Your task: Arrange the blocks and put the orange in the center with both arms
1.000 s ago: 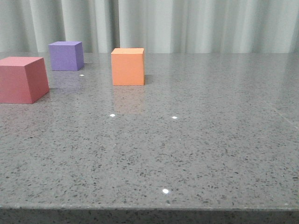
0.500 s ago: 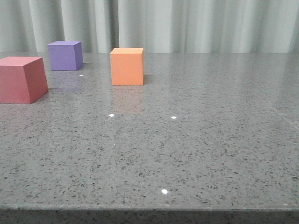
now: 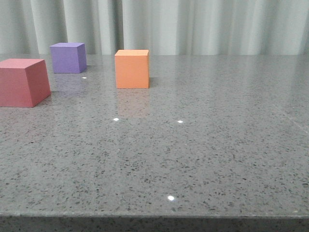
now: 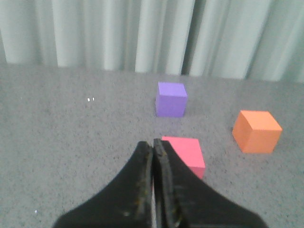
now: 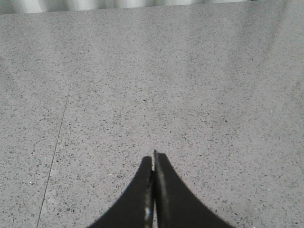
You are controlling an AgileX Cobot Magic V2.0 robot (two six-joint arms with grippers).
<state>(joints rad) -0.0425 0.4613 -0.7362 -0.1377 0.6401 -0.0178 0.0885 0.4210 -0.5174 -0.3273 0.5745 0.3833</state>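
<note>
Your front view shows three cubes on the speckled table (image 3: 203, 145), red-pink cube (image 3: 23, 82), purple cube (image 3: 68, 57), orange cube (image 3: 132, 68) rightmost, no arms; only your wrist views show left gripper (image 4: 153, 145) and right gripper (image 5: 153, 156), both closed, empty.

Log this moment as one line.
left end effector shut, empty | right end effector shut, empty | red cube, purple cube, orange cube apart on table

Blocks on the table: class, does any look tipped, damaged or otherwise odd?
Nothing stands out. The red-pink cube, purple cube and orange cube each sit flat, apart and intact on the speckled table.
</note>
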